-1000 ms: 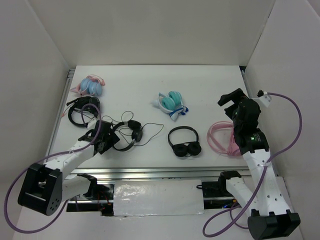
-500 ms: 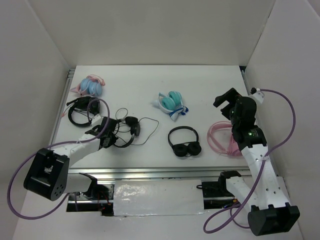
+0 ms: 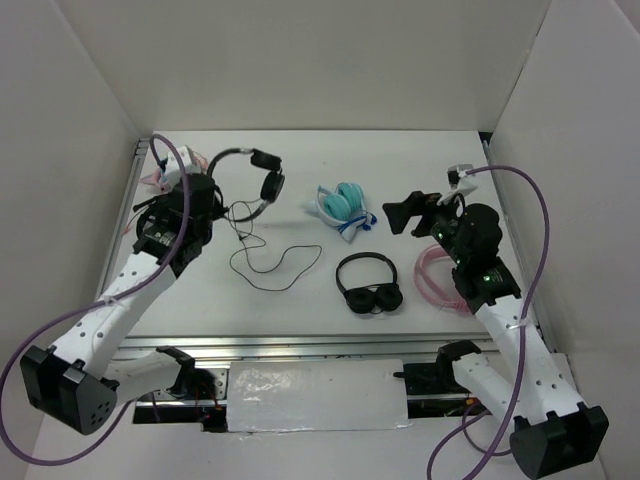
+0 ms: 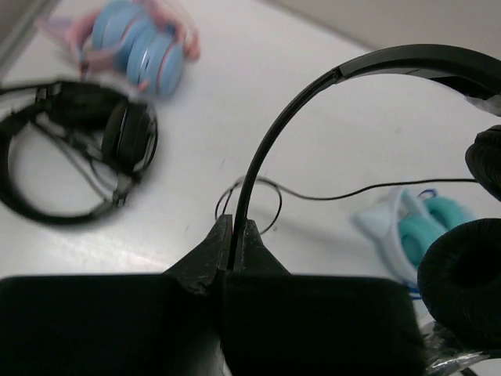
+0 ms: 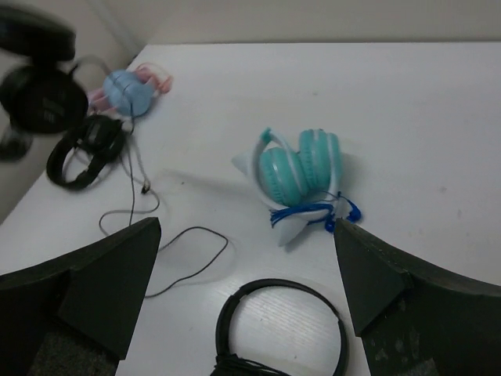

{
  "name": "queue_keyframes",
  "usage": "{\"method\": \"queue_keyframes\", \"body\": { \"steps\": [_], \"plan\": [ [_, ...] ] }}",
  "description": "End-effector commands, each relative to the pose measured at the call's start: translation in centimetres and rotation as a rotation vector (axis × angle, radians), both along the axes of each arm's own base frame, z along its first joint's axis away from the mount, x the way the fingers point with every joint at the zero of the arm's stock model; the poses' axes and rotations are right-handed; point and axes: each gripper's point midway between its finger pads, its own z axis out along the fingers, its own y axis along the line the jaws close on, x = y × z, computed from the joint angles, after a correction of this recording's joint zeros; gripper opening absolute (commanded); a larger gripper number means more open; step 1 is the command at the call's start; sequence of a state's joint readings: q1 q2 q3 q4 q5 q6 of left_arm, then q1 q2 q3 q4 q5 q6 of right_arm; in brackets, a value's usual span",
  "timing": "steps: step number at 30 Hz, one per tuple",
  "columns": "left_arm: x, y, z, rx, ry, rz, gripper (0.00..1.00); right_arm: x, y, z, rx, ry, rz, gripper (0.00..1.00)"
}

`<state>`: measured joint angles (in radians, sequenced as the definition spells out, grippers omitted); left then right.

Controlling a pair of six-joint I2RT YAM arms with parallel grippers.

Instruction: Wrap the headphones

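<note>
Headphones [image 3: 268,184]: you have them lifted off the worktop [image 3: 400,160], with the thin headband pinched in your left end effector [image 3: 207,187]. The band arches up and away from the fingertips, and both earcups hang at its far end, out beyond the fingers.
Cable [image 3: 280,268]: it trails down from the held pair and lies in a loose loop on the worktop. The loop is below your left end effector, toward the near edge, and sits between your two end effectors.
Left end effector: it is clamped narrow on the headband. The wrist view shows the band coming straight out of the seam between the fingers [image 4: 211,258].
Right end effector [image 3: 405,213]: its fingers are spread wide and it holds nothing. It hovers over the worktop, well apart from the held pair.
Teal-and-white pair [image 5: 301,176]: it lies on the worktop ahead of your right end effector, framed between its fingers.
Black pair with its cable wrapped around it: it lies on the worktop just below and nearer than your right fingertips.
Pink coil [image 3: 440,275]: it sits under your right arm, behind the end effector.
Blue-and-pink pair [image 4: 141,47] and black headset [image 4: 78,153]: both lie on the worktop to the left of your left end effector, close together.
</note>
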<state>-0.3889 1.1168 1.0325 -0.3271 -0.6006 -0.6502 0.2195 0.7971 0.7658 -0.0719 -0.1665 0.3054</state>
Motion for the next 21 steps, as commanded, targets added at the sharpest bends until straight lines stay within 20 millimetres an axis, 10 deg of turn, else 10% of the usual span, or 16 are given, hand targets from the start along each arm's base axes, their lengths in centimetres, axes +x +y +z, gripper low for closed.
{"method": "queue_keyframes", "body": {
  "steps": [1,13,21],
  "plan": [
    [2.2,-1.2,9.0,0.074,-0.197,-0.11,0.0,-1.4,4.4,1.5,-0.124,-0.202,0.294,1.0],
    [3.5,-6.1,24.9,0.071,-0.477,-0.369,0.0,0.7,12.9,-3.8,-0.22,-0.297,0.574,1.0],
    [3.6,-7.6,30.6,-0.012,-0.557,-0.393,0.0,6.3,21.0,-6.1,-0.106,-0.262,0.467,1.0]
  ]
}}
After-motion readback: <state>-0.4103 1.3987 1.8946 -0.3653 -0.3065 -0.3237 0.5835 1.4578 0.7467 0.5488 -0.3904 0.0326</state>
